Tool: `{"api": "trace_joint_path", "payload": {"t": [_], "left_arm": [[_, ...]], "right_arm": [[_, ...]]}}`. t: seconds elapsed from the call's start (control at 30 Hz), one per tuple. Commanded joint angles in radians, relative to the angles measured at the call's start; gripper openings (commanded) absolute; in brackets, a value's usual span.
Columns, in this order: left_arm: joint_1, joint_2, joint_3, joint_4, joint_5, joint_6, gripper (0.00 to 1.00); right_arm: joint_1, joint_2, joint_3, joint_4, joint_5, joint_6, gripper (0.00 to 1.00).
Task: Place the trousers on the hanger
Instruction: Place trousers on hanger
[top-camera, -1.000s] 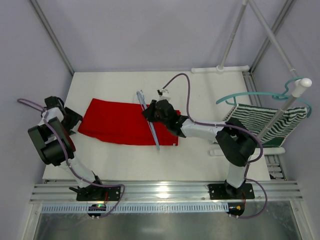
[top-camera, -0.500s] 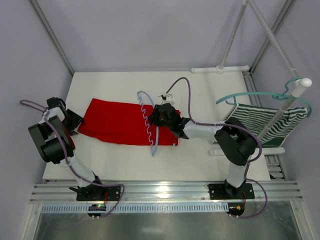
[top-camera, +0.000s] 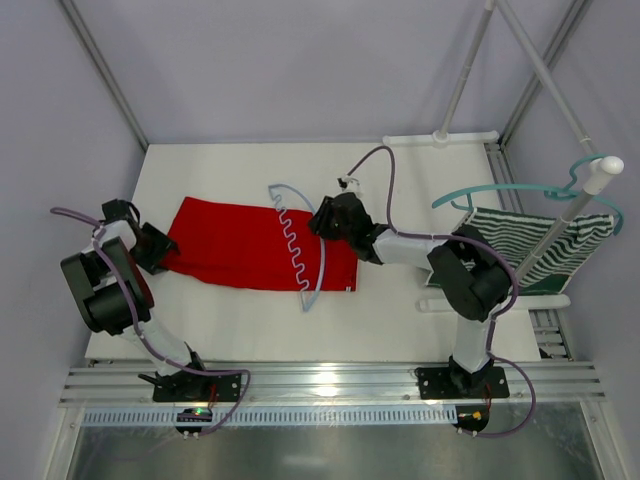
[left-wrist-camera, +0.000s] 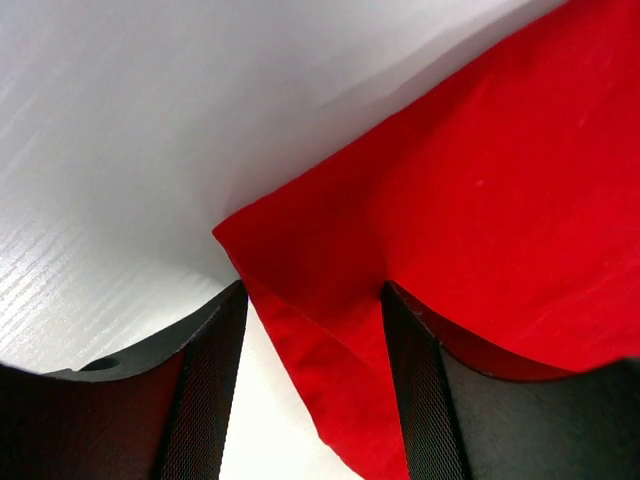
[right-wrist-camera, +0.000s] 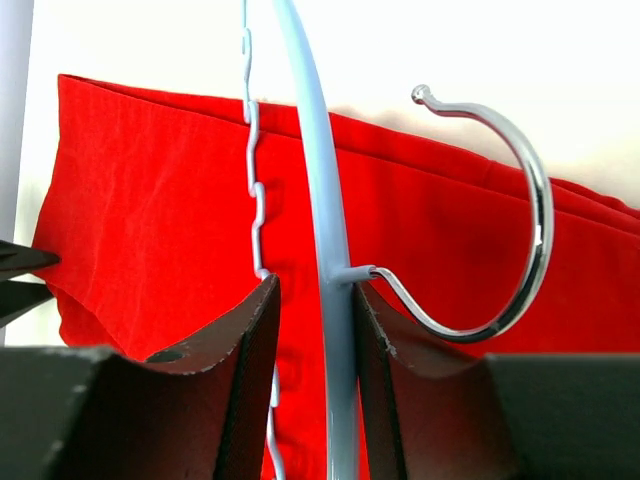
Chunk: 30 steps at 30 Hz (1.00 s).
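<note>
Hanger (right-wrist-camera: 320, 200) now flat across trousers (top-camera: 225, 245); R fingers (right-wrist-camera: 250, 380) apart round its neck. L fingers (left-wrist-camera: 210, 400) apart, straddling trousers' left corner.

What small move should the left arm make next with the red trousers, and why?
Probably close the left gripper on the corner of the trousers. In the left wrist view its open jaws straddle the cloth's edge at that corner, not yet pinching it. The pale blue hanger lies across the trousers, between the open jaws of the right gripper, so gripping the cloth seems the next step.
</note>
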Motion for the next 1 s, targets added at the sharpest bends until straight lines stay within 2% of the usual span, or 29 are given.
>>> {"api": "trace_joint_path", "payload": {"t": [0.0,0.33,0.43,0.5,0.57,0.67,0.8,0.97], "left_arm": [[-0.008,0.001,-0.051,-0.043,0.001,0.022,0.57],[-0.008,0.033,-0.027,-0.046,0.016,0.024,0.57],[-0.008,0.04,-0.024,-0.046,0.021,0.025,0.57],[-0.009,0.044,-0.024,-0.05,0.019,0.025,0.57],[-0.008,0.045,-0.033,-0.05,0.021,0.024,0.57],[-0.009,0.027,-0.066,-0.044,0.028,0.004,0.55],[-0.035,-0.062,-0.168,0.02,0.024,-0.058,0.52],[-0.138,-0.143,-0.232,0.039,-0.005,-0.107,0.49]], "right_arm": [[-0.006,0.035,0.063,0.077,-0.043,0.032,0.37],[-0.015,0.13,0.124,0.111,-0.097,0.07,0.33],[-0.02,0.163,0.147,0.103,-0.135,0.084,0.24],[-0.024,0.172,0.152,0.105,-0.14,0.103,0.1],[-0.031,0.166,0.147,0.111,-0.143,0.116,0.04],[-0.037,0.122,0.109,0.12,-0.131,0.126,0.04],[-0.035,0.039,0.04,0.108,-0.033,0.109,0.04],[-0.017,-0.058,-0.023,0.016,0.114,0.035,0.04]]}}
